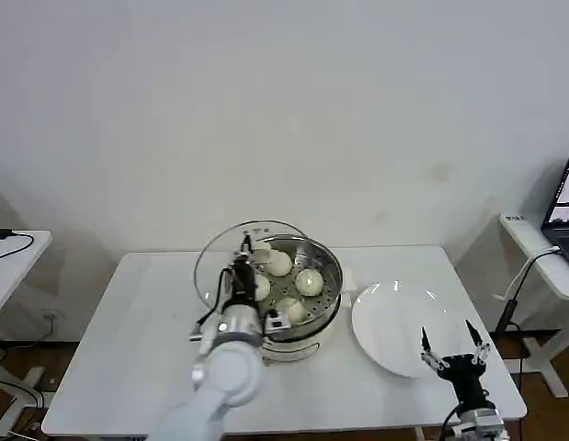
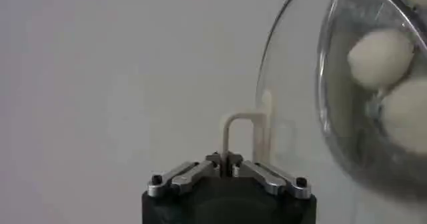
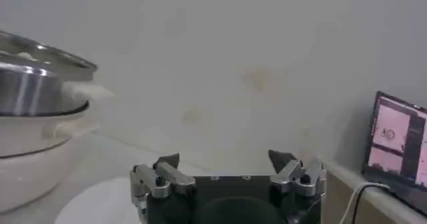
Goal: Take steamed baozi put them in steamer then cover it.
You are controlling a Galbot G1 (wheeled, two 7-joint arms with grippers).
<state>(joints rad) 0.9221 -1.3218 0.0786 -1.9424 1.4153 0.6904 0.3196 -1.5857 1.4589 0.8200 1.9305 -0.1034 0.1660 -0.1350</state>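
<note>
five steamed baozi (image 1: 293, 280) are lying in the steamer (image 1: 326, 310); the glass lid (image 1: 231, 250) is being pinched by the left claw (image 1: 244, 262) for covering; the right claw (image 1: 456, 347) is spread, idle.

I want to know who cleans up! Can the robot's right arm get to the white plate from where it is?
Probably yes. The right gripper hangs open just at the near edge of the white plate, with nothing between them. The left gripper is busy over at the steamer, holding the glass lid, well clear.

- Left gripper (image 1: 244, 260) is raised over the table's middle, fingers pinched together.
- Right gripper (image 1: 455, 347) waits low at the right, fingers spread.
</note>
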